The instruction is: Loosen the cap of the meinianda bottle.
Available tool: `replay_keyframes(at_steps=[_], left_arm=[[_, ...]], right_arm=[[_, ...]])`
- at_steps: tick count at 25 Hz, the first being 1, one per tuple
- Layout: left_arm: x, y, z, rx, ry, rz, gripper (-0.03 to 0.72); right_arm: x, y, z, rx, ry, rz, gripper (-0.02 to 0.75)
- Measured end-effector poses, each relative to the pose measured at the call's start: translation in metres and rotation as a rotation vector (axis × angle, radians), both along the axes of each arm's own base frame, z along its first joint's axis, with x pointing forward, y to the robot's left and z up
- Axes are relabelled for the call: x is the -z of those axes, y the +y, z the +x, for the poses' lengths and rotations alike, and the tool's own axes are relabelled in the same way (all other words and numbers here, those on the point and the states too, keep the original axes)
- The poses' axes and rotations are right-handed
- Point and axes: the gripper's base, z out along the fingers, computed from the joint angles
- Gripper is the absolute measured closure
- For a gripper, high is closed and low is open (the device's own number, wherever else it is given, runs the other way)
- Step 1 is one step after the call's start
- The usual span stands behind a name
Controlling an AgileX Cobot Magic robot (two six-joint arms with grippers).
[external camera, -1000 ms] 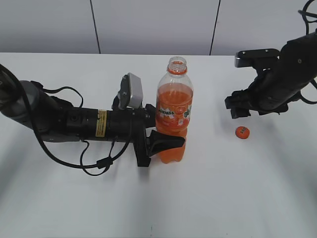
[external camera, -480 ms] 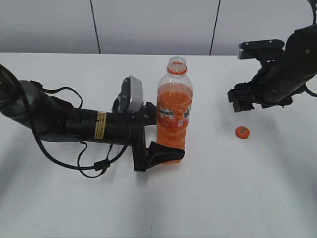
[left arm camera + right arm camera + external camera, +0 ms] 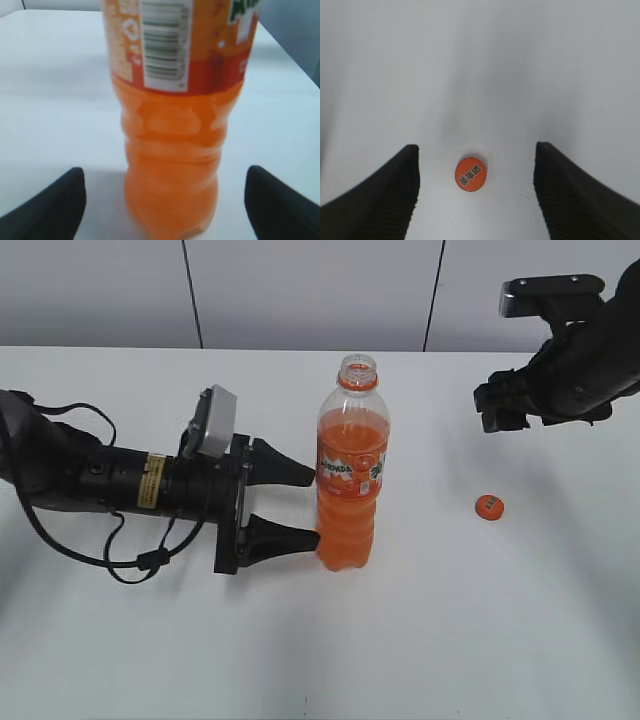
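Two fingers, left [image 3: 300, 505]: released, drawn back from the meinianda bottle [image 3: 351, 475].
Right fingers [image 3: 476, 195]: spread, empty, raised above the cap [image 3: 488, 507].
Cap: off, task judged done.

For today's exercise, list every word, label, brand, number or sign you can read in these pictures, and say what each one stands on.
Cap lying on the table: dark characters on its top, too small to read.
Meinianda bottle label: green brand lettering, blurred and cut off, not readable.
Barcode on the bottle label: bars only, no legible digits.
Yellow sticker on the left arm: print too small to read.
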Motion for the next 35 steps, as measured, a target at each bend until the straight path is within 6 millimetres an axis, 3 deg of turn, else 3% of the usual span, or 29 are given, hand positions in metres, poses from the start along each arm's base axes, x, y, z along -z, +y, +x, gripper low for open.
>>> replay_keyframes(at_steps=[5,9,15,19,24,28,31,35], left_arm=[[-0.002,0.021,0.007,-0.032,0.028,0.019,0.105],[-0.022,0.037,0.018,-0.117,-0.007,0.063,0.106],[-0.076,0.062,0.038,-0.395,-0.162,0.284,0.106],[-0.117,0.085,0.049,-0.761,-0.182,0.362,0.107],[-0.155,0.123,0.057,-1.229,-0.103,0.462,0.137],[-0.177,0.152,0.061,-1.539,-0.009,0.643,0.173],[-0.194,0.165,0.057,-1.607,0.087,0.806,0.179],[-0.223,0.16,0.055,-1.526,0.276,0.83,0.181]], right_arm=[[-0.01,-0.001,-0.002,-0.001,-0.028,0.007,0.204],[-0.018,-0.001,-0.004,-0.001,-0.051,0.013,0.204],[-0.039,-0.001,-0.001,-0.021,-0.128,0.015,0.204],[-0.06,0.0,0.01,-0.045,-0.202,-0.01,0.204],[-0.095,-0.003,0.022,-0.072,-0.273,-0.11,0.204],[-0.121,-0.017,0.025,0.023,-0.242,-0.134,0.204],[-0.139,-0.025,0.024,0.077,-0.208,-0.157,0.204],[-0.161,-0.03,0.02,0.107,-0.157,-0.167,0.204]])
